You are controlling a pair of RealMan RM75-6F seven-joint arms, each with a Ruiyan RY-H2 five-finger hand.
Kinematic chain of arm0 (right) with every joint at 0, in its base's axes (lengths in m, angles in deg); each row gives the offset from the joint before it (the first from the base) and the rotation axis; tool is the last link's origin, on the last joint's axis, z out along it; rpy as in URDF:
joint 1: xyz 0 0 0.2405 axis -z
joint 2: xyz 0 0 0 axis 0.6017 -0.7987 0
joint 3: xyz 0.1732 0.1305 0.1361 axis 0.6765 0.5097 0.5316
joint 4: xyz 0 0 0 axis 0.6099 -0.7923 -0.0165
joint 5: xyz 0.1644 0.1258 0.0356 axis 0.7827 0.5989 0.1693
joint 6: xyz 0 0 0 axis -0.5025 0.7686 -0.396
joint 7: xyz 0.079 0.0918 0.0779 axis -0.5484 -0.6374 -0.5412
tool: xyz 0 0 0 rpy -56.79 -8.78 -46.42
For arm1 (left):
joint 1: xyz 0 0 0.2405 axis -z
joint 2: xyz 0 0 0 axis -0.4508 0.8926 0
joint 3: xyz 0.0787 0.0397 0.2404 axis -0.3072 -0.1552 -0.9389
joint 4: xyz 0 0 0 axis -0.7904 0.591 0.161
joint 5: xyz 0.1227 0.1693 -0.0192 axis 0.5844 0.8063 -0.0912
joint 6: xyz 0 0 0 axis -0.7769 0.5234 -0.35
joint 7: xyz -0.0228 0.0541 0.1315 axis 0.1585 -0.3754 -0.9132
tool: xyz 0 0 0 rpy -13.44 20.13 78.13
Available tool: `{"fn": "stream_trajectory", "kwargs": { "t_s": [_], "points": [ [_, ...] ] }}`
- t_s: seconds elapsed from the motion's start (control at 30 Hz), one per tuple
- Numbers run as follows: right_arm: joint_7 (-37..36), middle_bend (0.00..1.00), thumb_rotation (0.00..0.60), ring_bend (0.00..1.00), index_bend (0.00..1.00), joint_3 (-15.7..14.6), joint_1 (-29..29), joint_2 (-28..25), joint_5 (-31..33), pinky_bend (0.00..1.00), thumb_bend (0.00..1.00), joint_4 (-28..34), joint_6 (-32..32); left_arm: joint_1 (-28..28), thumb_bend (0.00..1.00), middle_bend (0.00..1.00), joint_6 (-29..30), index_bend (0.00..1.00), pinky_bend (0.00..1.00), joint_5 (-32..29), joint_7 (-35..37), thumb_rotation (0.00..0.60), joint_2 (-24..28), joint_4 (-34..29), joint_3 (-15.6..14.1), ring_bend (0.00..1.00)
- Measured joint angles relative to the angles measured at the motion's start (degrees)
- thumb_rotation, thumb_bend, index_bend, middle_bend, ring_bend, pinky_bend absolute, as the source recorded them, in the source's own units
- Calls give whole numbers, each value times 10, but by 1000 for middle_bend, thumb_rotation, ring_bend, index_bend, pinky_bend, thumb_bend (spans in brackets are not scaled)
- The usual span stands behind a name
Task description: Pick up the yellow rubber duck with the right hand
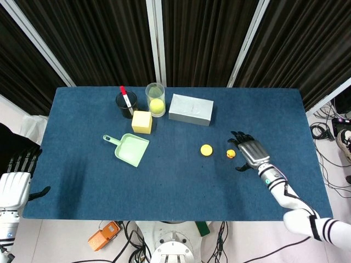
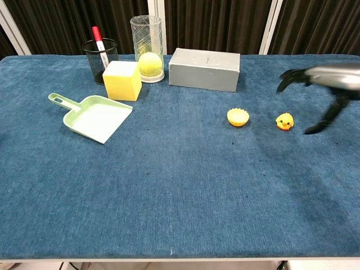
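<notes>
The small yellow rubber duck (image 1: 231,154) (image 2: 284,121) stands on the blue table, right of centre. My right hand (image 1: 249,150) (image 2: 326,84) hovers just to the duck's right, above the cloth, fingers spread and holding nothing; it does not touch the duck. Off the table's left front corner hangs my left hand (image 1: 15,183), fingers apart and empty; the chest view does not show it.
A yellow scalloped cup (image 1: 206,149) (image 2: 238,117) lies just left of the duck. Farther back stand a grey box (image 1: 191,109), a clear tube with a yellow ball (image 1: 156,99), a yellow cube (image 1: 141,121), a black mesh pen cup (image 1: 126,103) and a green dustpan (image 1: 130,148).
</notes>
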Motion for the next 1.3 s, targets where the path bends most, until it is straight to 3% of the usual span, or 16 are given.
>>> {"fn": "stream_trajectory", "kwargs": {
  "t_s": [0.2, 0.53, 0.7, 0.87, 1.07, 1.3],
  "points": [
    [21, 119, 600, 69, 428, -1, -34, 45, 51, 197, 341, -59, -35, -4, 0, 0, 1, 46, 0, -5, 3, 600, -2, 5, 0, 0],
    [5, 148, 600, 90, 468, -9, -46, 59, 69, 207, 378, -98, -40, -5, 0, 0, 0, 46, 0, -7, 2, 600, -5, 9, 0, 0],
    [-3, 184, 600, 113, 601, -14, -48, 63, 68, 222, 448, -110, -39, -4, 0, 0, 0, 46, 0, -7, 0, 600, -7, 11, 1, 0],
    [-16, 193, 600, 128, 647, -15, -49, 73, 64, 224, 467, -123, -30, -4, 0, 0, -2, 46, 0, -8, -2, 600, -8, 12, 1, 0],
    [-41, 195, 600, 129, 649, -12, -44, 59, 39, 224, 486, -106, -11, -3, 0, 0, -2, 46, 0, -9, -2, 600, -7, 11, 3, 0],
    [-62, 195, 600, 129, 648, 6, -46, 5, 10, 224, 487, -23, 15, -2, 0, 0, -1, 46, 0, -6, 1, 600, -8, 12, 4, 0]
  ]
}}
